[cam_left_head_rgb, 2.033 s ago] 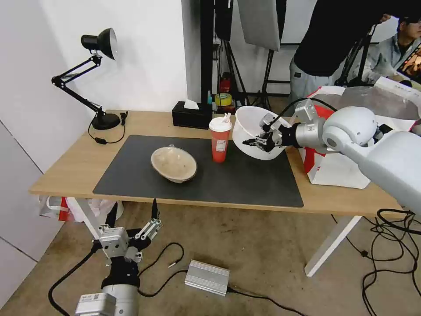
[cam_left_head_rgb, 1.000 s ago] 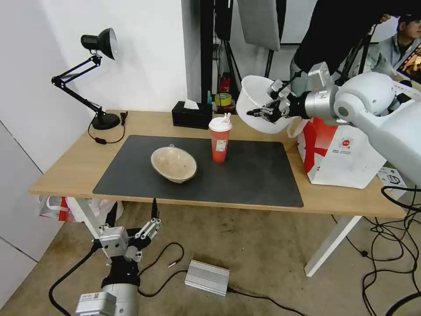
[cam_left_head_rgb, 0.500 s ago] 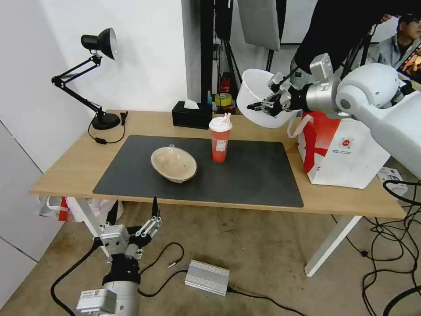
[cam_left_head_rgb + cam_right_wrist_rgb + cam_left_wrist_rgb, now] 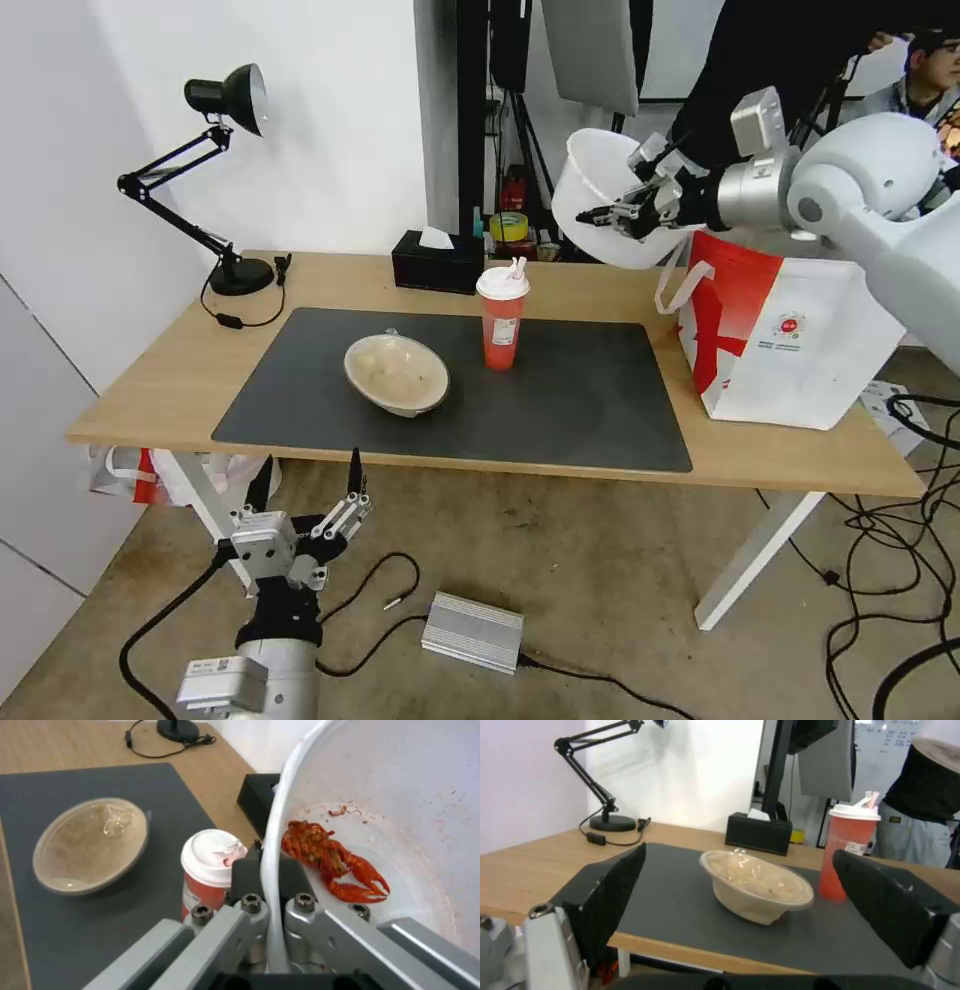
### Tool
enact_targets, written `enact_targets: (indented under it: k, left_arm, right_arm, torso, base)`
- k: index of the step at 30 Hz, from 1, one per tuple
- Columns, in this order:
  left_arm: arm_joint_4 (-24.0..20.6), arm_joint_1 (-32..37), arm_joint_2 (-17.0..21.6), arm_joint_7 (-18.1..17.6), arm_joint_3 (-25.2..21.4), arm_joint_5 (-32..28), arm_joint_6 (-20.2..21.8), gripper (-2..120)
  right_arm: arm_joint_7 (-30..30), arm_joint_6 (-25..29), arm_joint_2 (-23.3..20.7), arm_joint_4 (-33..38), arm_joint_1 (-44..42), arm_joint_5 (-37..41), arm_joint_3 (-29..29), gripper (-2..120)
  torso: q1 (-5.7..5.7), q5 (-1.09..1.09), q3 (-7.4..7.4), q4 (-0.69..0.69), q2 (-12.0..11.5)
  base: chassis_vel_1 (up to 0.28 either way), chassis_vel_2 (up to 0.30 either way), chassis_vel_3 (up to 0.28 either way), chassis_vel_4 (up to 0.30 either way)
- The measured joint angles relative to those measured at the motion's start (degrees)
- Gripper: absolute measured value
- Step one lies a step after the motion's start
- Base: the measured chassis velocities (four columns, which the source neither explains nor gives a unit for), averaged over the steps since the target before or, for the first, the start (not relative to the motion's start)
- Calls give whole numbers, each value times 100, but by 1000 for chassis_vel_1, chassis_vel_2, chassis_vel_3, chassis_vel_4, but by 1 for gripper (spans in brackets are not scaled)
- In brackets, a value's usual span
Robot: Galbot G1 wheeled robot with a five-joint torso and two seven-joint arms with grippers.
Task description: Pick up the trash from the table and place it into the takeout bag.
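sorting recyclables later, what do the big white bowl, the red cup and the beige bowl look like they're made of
White bowl, pinched at its rim by the right claw: likely smooth, glossy plastic; thin rim, stained red inside. Red cup: translucent plastic by its see-through wall, with an opaque white lid. Beige bowl: matte, perhaps paper pulp, under a clear, shiny film cover.

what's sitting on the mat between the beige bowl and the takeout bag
The red cup with its white lid stands between the beige bowl and the takeout bag; otherwise bare mat, per the head view.
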Motion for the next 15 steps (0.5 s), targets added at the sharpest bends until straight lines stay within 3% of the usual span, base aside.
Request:
enact_targets:
  k: [15]
  left_arm:
    - [-7, 6, 8, 3, -1, 2, 0, 100]
  right_arm:
    - [-73, 17, -108, -94, 27, 14, 127, 0]
  torso:
    - [0, 0, 0, 0, 0]
  base:
    - [0, 0, 0, 0]
